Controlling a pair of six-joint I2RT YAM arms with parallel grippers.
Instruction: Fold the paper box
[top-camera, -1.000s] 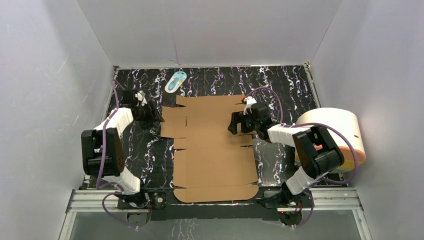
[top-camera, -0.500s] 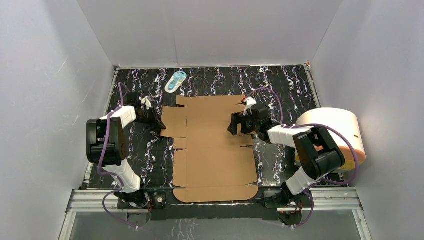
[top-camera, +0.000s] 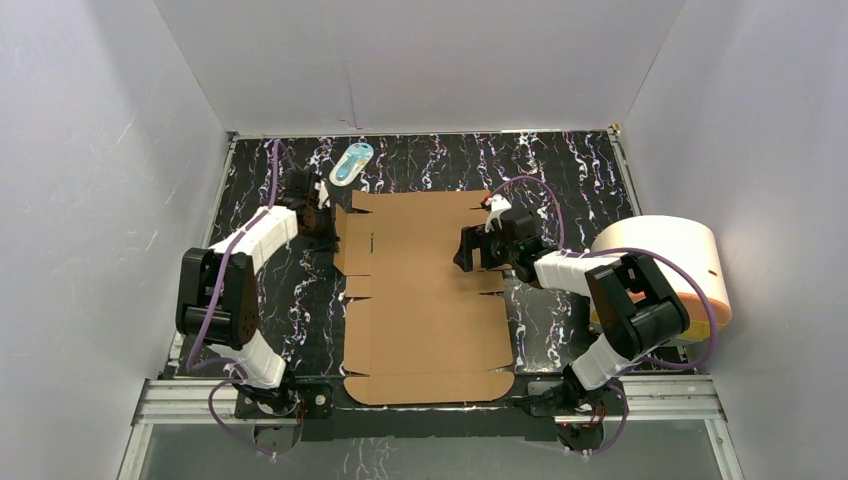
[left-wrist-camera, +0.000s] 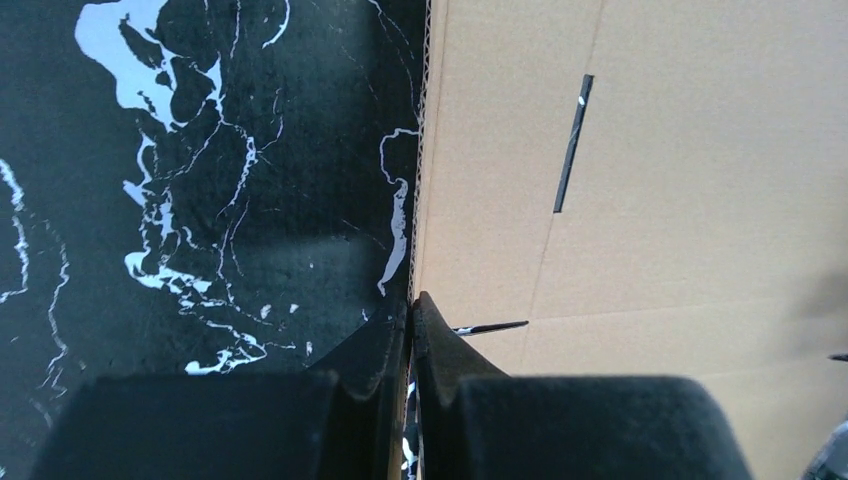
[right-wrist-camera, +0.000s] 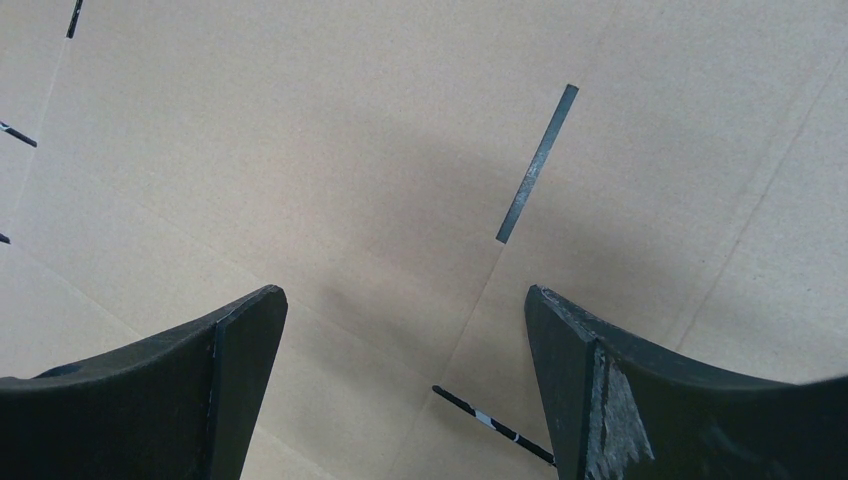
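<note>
Right, the paper box (top-camera: 425, 300) lies spread flat in the middle of the counter (top-camera: 570, 170), between the two arms, with its near flap close to their bases. The left gripper (left-wrist-camera: 411, 305) is pinched down to almost nothing on the raw corrugated edge of the far left flap, and you can see the fluting run straight in between the fingers. My read is that this bite is there to hinge the flap up along its crease. On the other side the right gripper (right-wrist-camera: 400, 300) is spread wide and holds nothing. It is poised over the far right part of the sheet with a slit showing between its fingers, though whether it touches the cardboard I cannot tell. It looks placed to pin the sheet so nothing slides while the left side lifts. A cream cylinder (top-camera: 660, 265) sits at the right, and a small white-and-blue oval item (top-camera: 351, 162) lies on the far side, both apart from the sheet. No writing is readable: the cardboard is plain brown, and the oval's markings are too small.
</note>
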